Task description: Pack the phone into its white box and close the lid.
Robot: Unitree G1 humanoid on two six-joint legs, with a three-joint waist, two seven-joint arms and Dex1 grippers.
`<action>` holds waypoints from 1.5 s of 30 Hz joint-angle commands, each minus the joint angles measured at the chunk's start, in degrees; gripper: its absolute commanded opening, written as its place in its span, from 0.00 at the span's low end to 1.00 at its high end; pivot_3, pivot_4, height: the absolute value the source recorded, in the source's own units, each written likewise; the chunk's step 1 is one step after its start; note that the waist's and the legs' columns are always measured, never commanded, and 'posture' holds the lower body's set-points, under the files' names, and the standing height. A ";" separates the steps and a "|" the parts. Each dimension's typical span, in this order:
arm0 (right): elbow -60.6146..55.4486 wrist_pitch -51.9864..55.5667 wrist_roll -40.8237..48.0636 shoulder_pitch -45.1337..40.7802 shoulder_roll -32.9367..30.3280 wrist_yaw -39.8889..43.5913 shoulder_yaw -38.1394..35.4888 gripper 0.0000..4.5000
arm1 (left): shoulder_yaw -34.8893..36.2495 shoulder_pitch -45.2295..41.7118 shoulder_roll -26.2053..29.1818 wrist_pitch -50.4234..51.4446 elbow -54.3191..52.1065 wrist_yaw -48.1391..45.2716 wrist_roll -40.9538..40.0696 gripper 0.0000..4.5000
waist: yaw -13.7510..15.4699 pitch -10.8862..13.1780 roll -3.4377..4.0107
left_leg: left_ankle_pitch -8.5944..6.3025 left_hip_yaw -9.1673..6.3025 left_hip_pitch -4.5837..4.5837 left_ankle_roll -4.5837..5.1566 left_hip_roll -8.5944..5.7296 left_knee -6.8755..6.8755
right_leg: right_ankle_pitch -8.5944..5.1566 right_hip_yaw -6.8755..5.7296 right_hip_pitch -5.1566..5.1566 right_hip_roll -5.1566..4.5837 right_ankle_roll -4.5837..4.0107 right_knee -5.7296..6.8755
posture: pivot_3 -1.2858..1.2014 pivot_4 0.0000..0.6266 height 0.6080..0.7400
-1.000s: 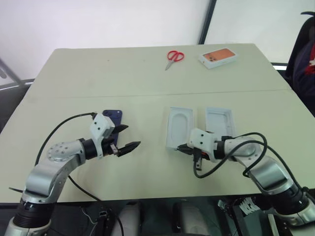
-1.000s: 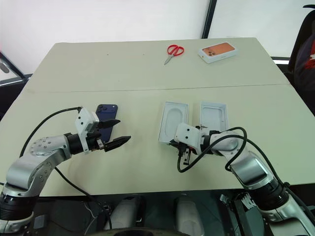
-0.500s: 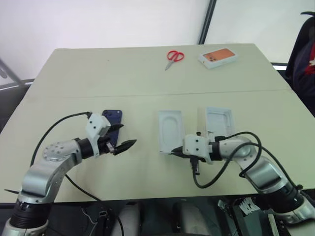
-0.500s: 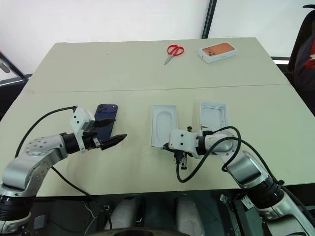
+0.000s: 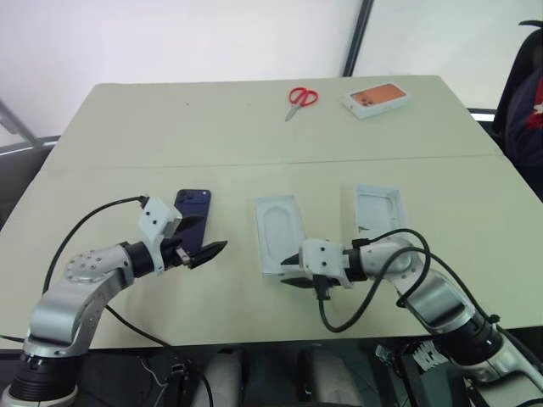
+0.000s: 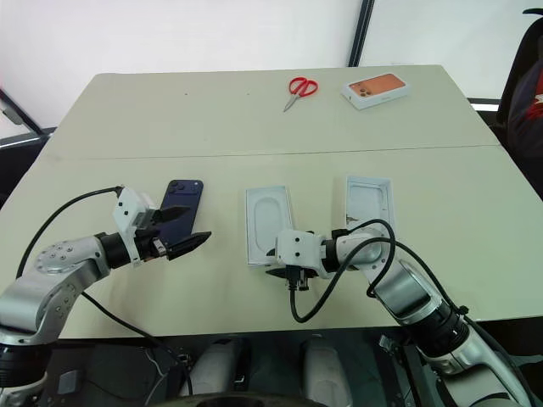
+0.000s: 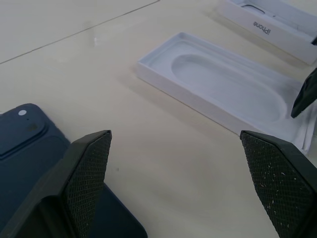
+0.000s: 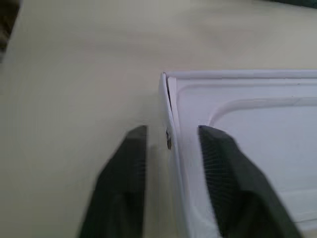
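Now my right gripper (image 8: 171, 144) straddles the white box (image 5: 278, 233) wall, jaws parted, box positioned; next my spread left gripper (image 5: 197, 246) must lift the phone (image 5: 191, 216) lying just beside it.

I've dragged the shallow white cardboard tray with the oval recess (image 5: 278, 233) left, and my right gripper (image 8: 171, 144) has loosened around its wall.
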 commanded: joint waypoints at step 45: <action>43.73 0.61 -16.07 -29.82 38.38 -26.08 13.01 0.01 | 17.77 -19.33 -5.96 53.05 17.58 27.61 -14.31 1.00 | -1.52 -0.10 -0.18 | 0.39 0.02 -0.22 -0.69 -0.02 -0.17 | 0.09 0.04 -0.62 0.09 -0.11 0.30 | 0.52 0.24 1.00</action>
